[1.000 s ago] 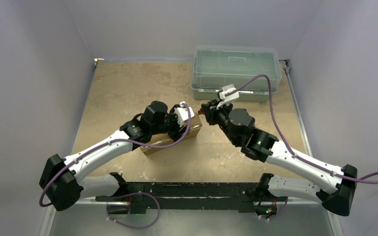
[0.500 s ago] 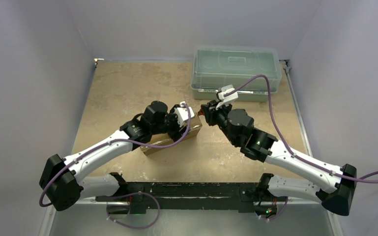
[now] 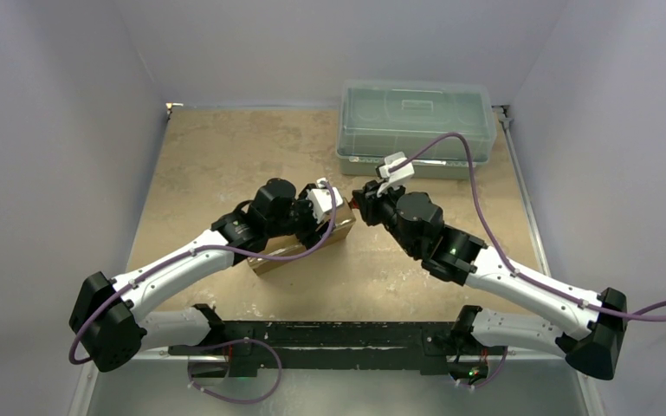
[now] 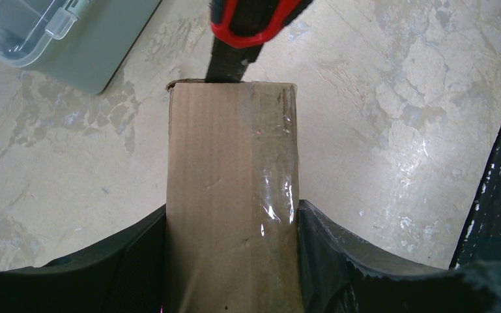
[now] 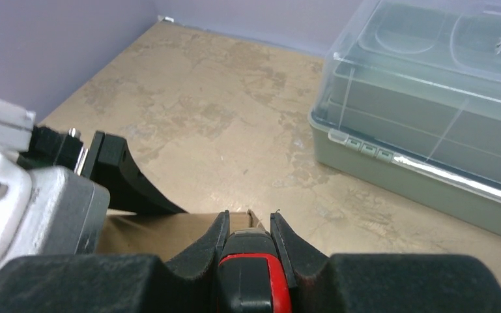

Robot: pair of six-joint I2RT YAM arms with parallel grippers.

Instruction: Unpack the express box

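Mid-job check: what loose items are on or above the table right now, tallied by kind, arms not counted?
Cardboard express box: 1
Lidded plastic bin: 1
Red-and-black tool: 1
Total: 3

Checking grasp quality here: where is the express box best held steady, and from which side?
Probably clamp the long side walls across the narrow width, from above. The express box is held up off the table and has parallel sides; the left gripper holds it so, leaving the far end free for the red-handled tool.
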